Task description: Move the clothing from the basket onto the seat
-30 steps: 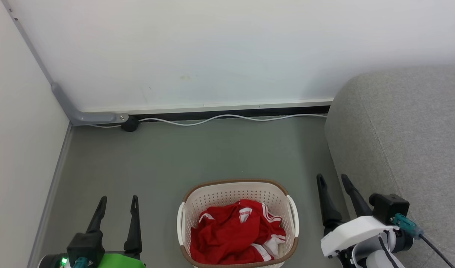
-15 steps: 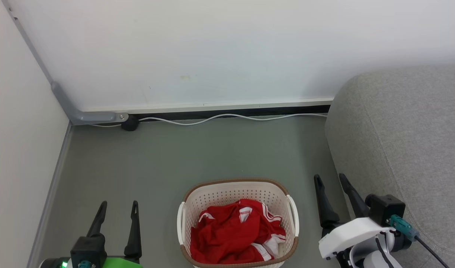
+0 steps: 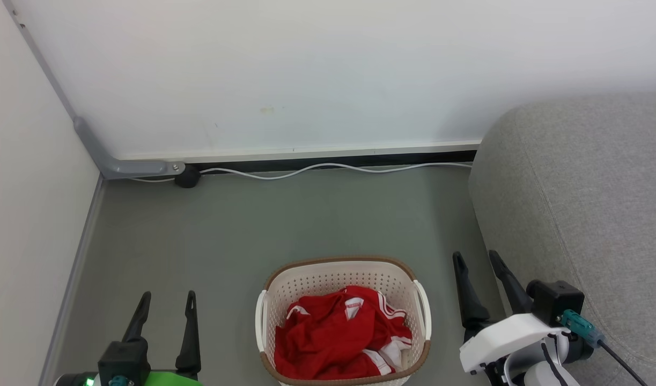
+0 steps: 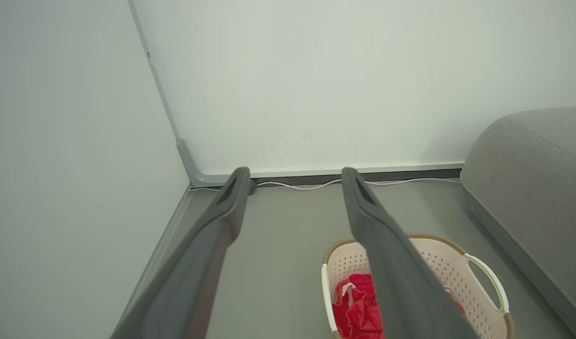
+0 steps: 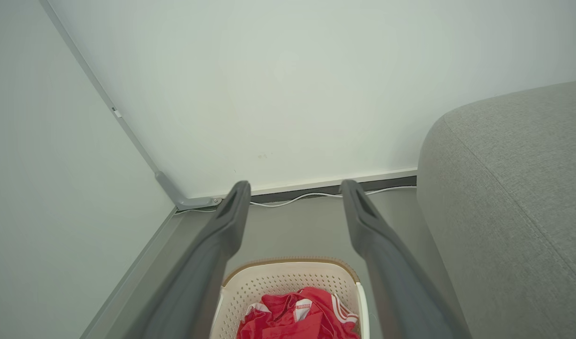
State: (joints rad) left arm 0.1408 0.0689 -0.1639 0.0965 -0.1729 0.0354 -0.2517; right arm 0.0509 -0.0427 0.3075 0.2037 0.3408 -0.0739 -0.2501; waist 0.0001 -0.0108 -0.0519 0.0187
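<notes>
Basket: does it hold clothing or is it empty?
Not empty: crumpled red clothing lies inside the basket; none lies on the visible part of the seat.

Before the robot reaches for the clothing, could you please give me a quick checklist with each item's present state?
1. Left gripper open, holding nothing: ok.
2. Right gripper open, holding nothing: ok.
3. Clothing lies in the basket, uncovered from above: ok.
4. Seat to the robot's right, no clothing on its visible part: ok.
5. White cable runs along the wall, apart from the basket: ok.
6. How many garments there are: cannot tell.
</notes>
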